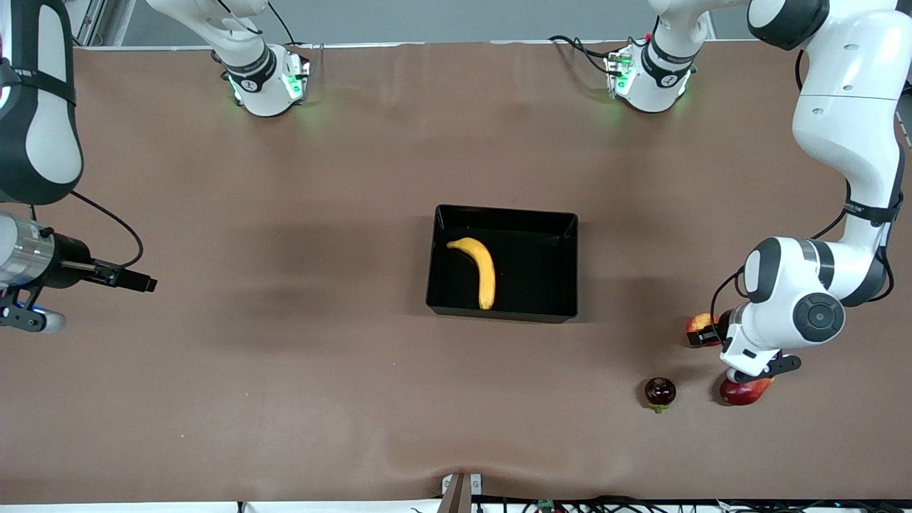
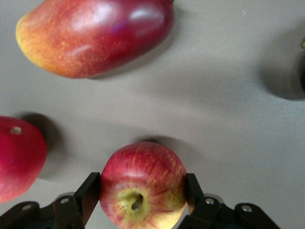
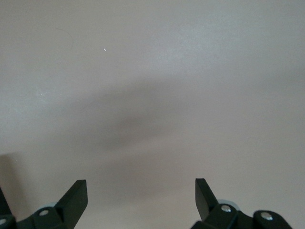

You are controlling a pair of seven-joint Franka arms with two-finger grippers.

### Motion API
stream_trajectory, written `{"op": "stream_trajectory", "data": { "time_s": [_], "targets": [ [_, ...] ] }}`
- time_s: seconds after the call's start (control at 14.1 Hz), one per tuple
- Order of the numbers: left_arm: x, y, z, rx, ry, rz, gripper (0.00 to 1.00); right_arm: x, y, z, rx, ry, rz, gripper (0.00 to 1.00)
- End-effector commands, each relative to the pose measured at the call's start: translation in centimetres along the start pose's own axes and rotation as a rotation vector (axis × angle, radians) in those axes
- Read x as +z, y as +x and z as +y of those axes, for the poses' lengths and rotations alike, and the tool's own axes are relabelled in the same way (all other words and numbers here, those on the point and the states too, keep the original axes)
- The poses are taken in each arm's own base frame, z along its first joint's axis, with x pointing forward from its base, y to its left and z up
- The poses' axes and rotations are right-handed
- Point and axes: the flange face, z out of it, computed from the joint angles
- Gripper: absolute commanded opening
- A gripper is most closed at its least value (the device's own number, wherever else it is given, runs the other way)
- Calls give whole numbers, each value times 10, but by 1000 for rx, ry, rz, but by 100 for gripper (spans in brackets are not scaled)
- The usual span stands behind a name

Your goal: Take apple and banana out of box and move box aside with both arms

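The yellow banana (image 1: 483,269) lies inside the black box (image 1: 503,212) at the middle of the table. The red-and-yellow apple (image 1: 701,326) is near the left arm's end of the table. My left gripper (image 1: 714,335) is down at it, and the left wrist view shows the apple (image 2: 143,176) between the two fingers (image 2: 89,192), both touching its sides. My right gripper (image 1: 32,320) waits open and empty over bare table at the right arm's end, its fingers (image 3: 76,196) wide apart.
A red-orange mango (image 1: 744,390) lies nearer to the front camera than the apple, partly under the left arm; it also shows in the left wrist view (image 2: 95,36). A dark maroon fruit (image 1: 660,393) sits beside it. Another red fruit (image 2: 19,162) lies close to the apple.
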Motion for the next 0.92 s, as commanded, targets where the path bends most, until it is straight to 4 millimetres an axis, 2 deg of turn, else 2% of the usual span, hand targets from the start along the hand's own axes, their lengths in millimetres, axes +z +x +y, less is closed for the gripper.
{"op": "stream_trajectory", "data": {
  "time_s": [0.0,0.07,0.28,0.5,0.64,0.85],
  "targets": [
    [17,7,7,27,18,22,57,3,0,-2,9,12,-18,100],
    [9,6,10,36,21,35,100,4,0,-2,9,11,-23,100],
    [-25,-1,28,49,20,44,100,15,4,-8,8,24,-38,100],
    [-72,-29,71,69,57,13,100,19,6,-5,16,31,-40,100],
    [-94,-56,109,41,70,-15,100,22,6,-7,11,27,-49,100],
    [-124,-100,180,24,23,-15,100,22,7,-6,16,29,-48,100]
  ]
}}
